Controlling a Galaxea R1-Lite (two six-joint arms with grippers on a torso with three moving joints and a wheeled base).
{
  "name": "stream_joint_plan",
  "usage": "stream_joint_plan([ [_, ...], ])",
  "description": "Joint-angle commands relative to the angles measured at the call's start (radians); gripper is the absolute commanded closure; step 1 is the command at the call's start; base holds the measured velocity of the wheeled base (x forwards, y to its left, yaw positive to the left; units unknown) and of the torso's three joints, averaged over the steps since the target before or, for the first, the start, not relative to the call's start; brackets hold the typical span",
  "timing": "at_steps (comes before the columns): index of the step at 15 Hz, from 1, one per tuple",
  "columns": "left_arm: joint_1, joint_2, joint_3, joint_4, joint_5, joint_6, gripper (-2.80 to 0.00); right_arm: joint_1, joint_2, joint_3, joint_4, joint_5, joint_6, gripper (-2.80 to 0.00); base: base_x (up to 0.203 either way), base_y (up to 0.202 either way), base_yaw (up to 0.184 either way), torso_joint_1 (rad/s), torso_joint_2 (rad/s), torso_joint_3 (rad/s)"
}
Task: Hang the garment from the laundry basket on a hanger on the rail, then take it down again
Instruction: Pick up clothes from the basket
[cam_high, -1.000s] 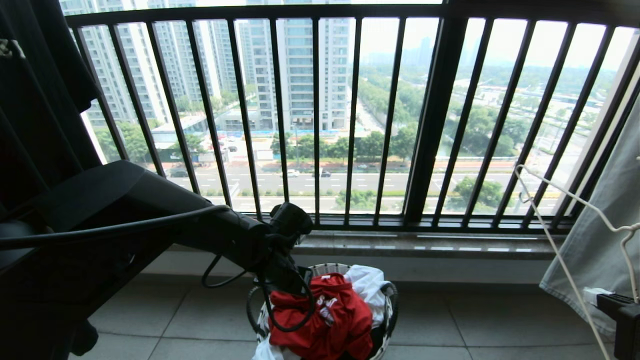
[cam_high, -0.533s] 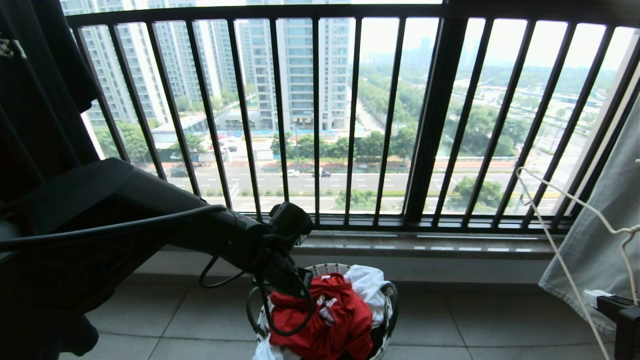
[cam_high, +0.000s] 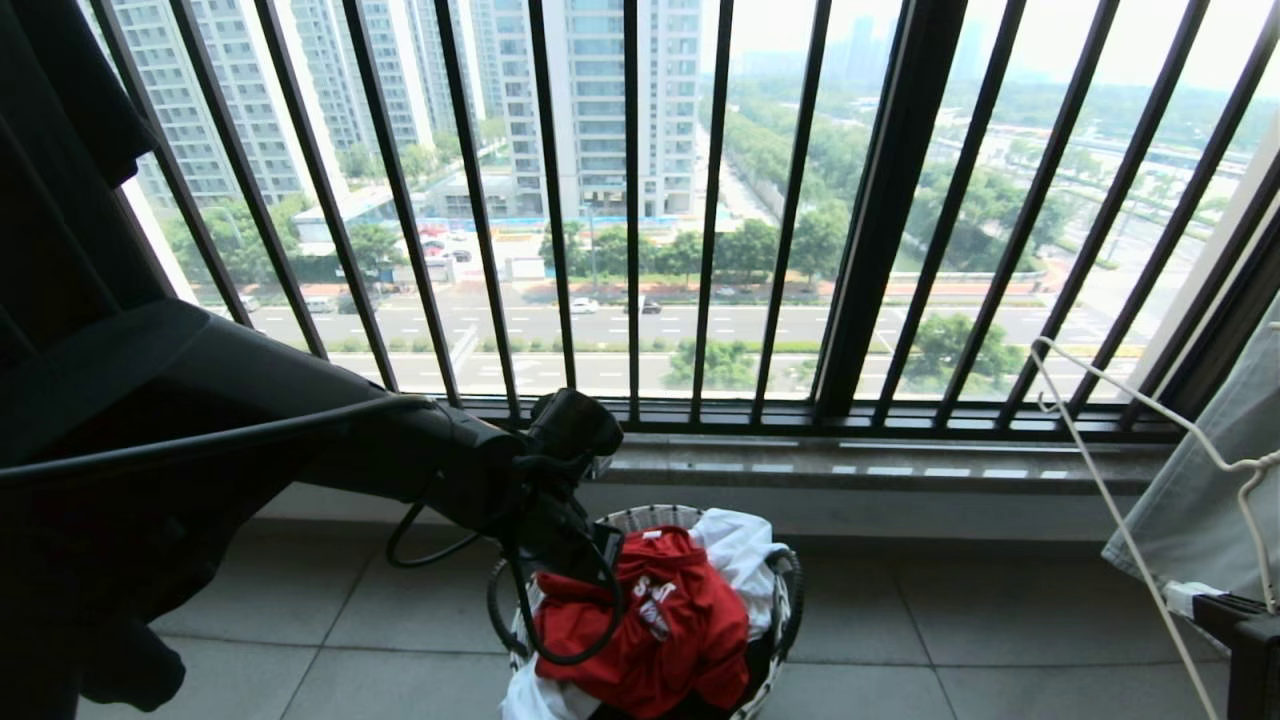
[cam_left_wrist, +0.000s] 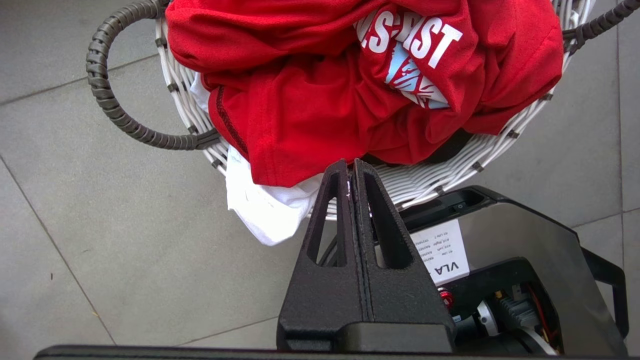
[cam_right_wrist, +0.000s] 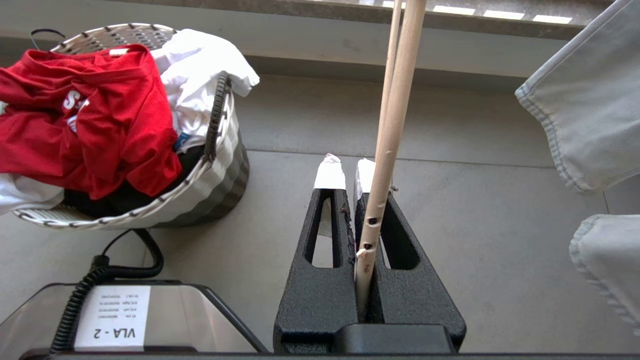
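Observation:
The red garment (cam_high: 675, 620) with its white-and-blue print (cam_left_wrist: 410, 45) lies crumpled on top of the laundry basket (cam_high: 792, 590), partly draped over the rim (cam_left_wrist: 450, 167). My left gripper (cam_left_wrist: 350, 167) is shut with nothing between its fingers, its tips close to the garment's lower hem at the basket's near side. At the lower right my right gripper (cam_high: 1185, 597) is shut on the cream-white hanger (cam_high: 1120, 520), whose wire (cam_right_wrist: 395, 115) runs up between the taped fingertips. The rail is out of view.
A white garment (cam_left_wrist: 265, 210) hangs out of the basket under the red one. The black balcony railing (cam_high: 870, 220) and a stone sill stand behind. A black garment (cam_high: 60, 200) hangs at the left, pale denim (cam_high: 1210, 480) at the right. My base (cam_left_wrist: 505, 245) is beside the basket.
The railing, sill and basket have shifted upward in the head view. The basket and the garment keep their places relative to each other.

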Motion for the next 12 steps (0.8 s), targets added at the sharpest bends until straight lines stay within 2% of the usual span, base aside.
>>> stream_joint_plan([
  [1, 0.000, -0.034, 0.001, 0.002, 0.001, 0.000, 0.00, 0.000, 0.000, 0.000, 0.001, -0.003, 0.000, 0.00, 0.000, 0.000, 0.000, 0.004, 0.00, -0.191],
  [12, -0.002, -0.157, 0.027, 0.085, 0.001, 0.014, 0.00, 0.000, 0.002, 0.001, -0.001, -0.001, 0.000, 0.00, 0.000, 0.000, 0.000, 0.002, 0.00, -0.199],
])
